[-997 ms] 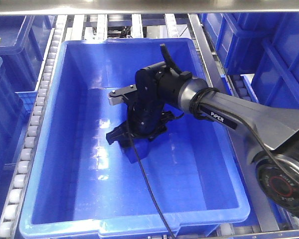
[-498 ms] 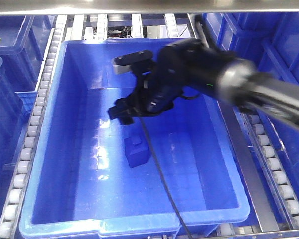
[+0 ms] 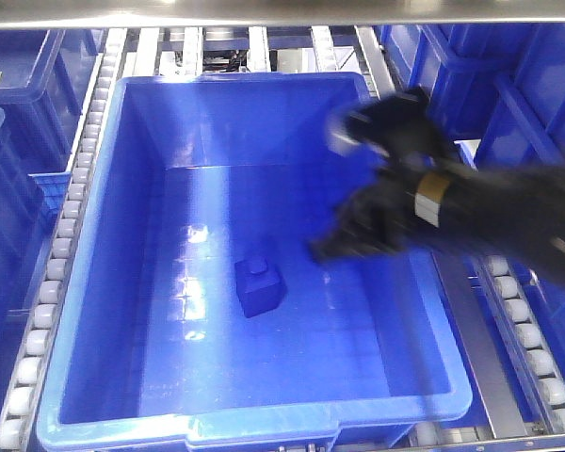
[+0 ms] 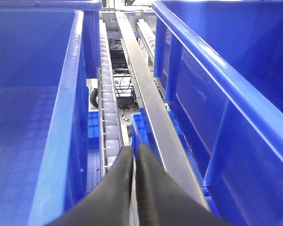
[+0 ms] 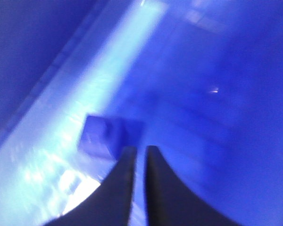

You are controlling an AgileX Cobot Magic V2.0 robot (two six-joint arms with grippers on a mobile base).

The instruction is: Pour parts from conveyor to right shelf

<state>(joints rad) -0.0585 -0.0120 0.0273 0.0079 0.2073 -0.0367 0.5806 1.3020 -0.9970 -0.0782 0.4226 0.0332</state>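
— Blue everywhere: a big glossy crate (image 3: 104, 311) sits on the shelf (image 3: 61, 254), white rollers running along both its long sides. Where's the part?

— Down on the crate floor, just left of centre. One small blue block (image 3: 259, 287) with a square stud on top, resting flat, nothing touching it.

— And the right tool (image 3: 344, 247)?

— Up and to the right of the block, above the crate's right half, smeared by motion blur in the front view. Its black arm (image 3: 490, 212) comes in from the right edge across the crate's right wall. It carries nothing.

— Fingers together or apart?

— From the right wrist camera, the two dark fingers (image 5: 120, 188) stand side by side with only a thin slit between them, clenched on air. The block (image 5: 106, 136) shows just past their tips, toward eleven o'clock, also blurred.

— Left side?

— The left tool (image 4: 136, 160) looks along the steel rail (image 4: 151, 108) and roller track (image 4: 107, 117) between two more crates. Same story: its fingers nearly meet, pinched together, with nothing in them.

— Any conveyor in sight?

— Yes, the roller tracks beside the crates.
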